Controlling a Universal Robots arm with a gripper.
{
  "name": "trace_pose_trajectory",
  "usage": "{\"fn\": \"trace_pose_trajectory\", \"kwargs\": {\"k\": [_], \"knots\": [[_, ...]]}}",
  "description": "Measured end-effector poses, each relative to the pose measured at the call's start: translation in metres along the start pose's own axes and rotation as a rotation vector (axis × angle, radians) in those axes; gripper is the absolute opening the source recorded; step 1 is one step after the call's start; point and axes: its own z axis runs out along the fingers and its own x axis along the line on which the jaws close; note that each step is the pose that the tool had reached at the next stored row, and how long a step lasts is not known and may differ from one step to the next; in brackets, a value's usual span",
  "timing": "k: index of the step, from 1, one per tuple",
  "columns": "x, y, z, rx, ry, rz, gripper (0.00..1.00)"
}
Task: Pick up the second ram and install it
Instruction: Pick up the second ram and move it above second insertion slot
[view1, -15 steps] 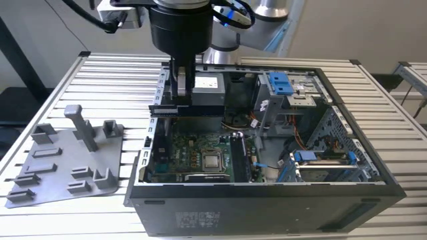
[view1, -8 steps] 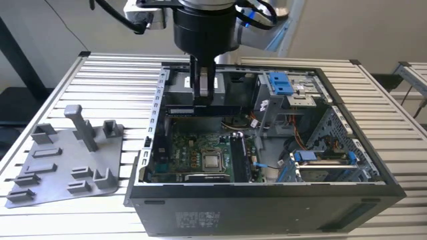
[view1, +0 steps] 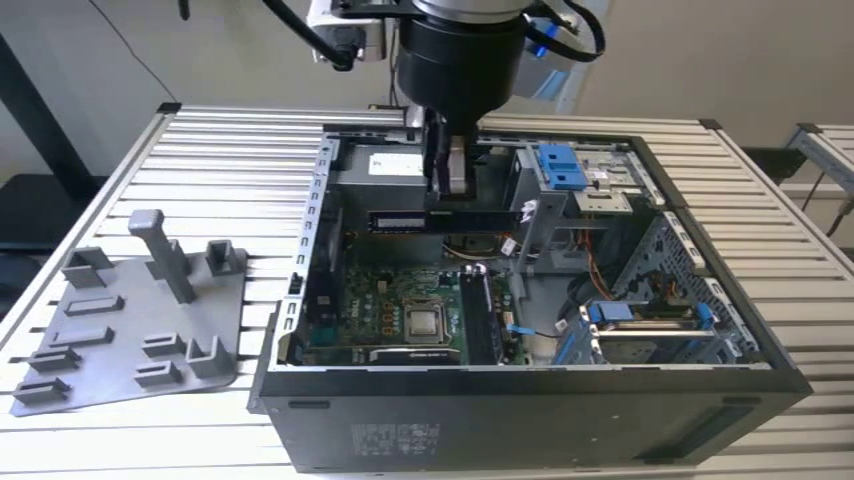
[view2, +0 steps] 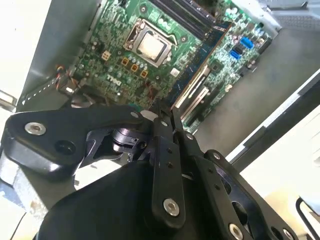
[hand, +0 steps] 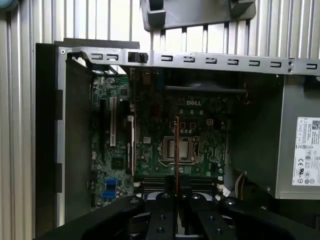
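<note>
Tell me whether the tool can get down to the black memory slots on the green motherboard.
Probably yes: the tool, shut on the slim dark memory stick, hangs over the open black computer case, nothing blocking the black memory slots, though the stick looks crosswise to them.

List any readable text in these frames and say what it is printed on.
Motherboard, white logo: a brand mark, left unquoted.
Power supply, white label: too small to read.
Case front, pale print: too small to read.
</note>
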Motion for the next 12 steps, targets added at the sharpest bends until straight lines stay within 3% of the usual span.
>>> {"fn": "trace_pose_trajectory", "kwargs": {"k": [12], "knots": [[0.0014,-0.0468,-0.0006,0.0,-0.0014,0.0,0.14]]}}
